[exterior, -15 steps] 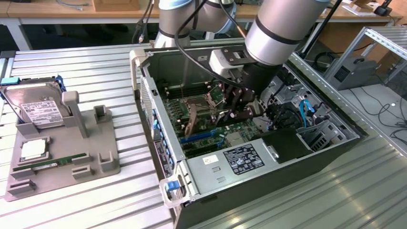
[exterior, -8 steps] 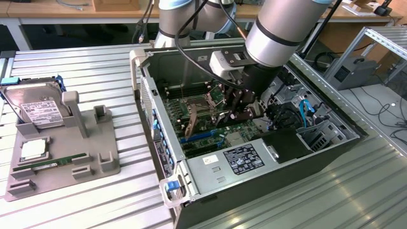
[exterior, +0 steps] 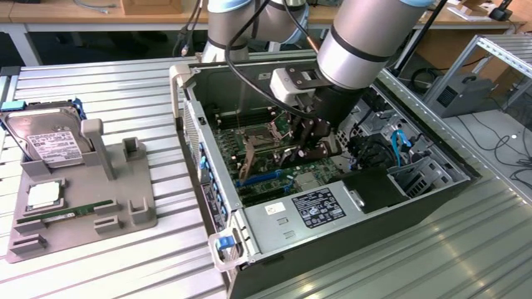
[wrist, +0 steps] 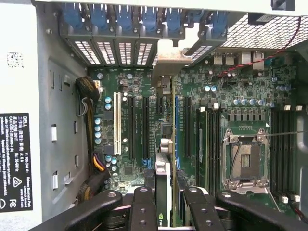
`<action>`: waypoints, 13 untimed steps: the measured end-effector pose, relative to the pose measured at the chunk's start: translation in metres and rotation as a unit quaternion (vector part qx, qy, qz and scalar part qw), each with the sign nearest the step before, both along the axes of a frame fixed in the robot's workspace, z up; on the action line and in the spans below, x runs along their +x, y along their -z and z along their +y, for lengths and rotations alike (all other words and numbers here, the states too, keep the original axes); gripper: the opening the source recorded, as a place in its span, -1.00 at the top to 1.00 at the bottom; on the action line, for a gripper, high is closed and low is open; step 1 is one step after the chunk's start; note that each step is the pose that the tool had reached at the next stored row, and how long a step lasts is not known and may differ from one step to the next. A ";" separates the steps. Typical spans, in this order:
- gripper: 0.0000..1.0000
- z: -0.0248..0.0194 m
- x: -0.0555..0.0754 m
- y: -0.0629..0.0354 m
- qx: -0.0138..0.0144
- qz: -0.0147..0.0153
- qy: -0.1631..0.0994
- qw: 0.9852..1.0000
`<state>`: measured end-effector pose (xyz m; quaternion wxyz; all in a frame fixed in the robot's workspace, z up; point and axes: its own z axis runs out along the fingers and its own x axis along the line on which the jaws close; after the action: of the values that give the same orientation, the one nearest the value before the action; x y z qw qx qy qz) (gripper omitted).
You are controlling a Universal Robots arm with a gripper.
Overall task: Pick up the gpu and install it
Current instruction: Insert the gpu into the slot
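Inside the open computer case [exterior: 193, 118] my gripper [exterior: 314, 144] hangs low over the green motherboard [exterior: 287, 171]. In the wrist view the gpu [wrist: 162, 180] is seen edge-on, a thin card standing between the black fingers [wrist: 143, 207], and the gripper [wrist: 168, 208] is shut on it. The card runs toward the rear slot openings, but its metal end bracket [wrist: 166, 60] is still short of the case wall. It stands right beside the blue expansion slot [wrist: 178, 130]; whether it touches the slot I cannot tell.
A silver hard drive [exterior: 52, 140], a square processor [exterior: 43, 194] and a narrow RAM stick [exterior: 66, 213] rest on a grey fixture [exterior: 124, 205] at the exterior view's left. In the case are the CPU socket [wrist: 245, 161], a white slot [wrist: 117, 122] and cable bundles [wrist: 89, 96].
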<state>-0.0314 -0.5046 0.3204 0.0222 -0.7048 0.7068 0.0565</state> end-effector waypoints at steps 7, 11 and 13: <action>0.45 0.0101 0.000 0.0020 0.000 0.000 0.000 1.000; 0.45 0.0119 -0.003 0.0040 0.000 0.000 0.000 1.000; 0.45 0.0122 -0.005 0.0058 0.000 0.000 0.000 1.000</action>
<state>-0.0362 -0.4924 0.3146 0.0222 -0.7047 0.7069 0.0565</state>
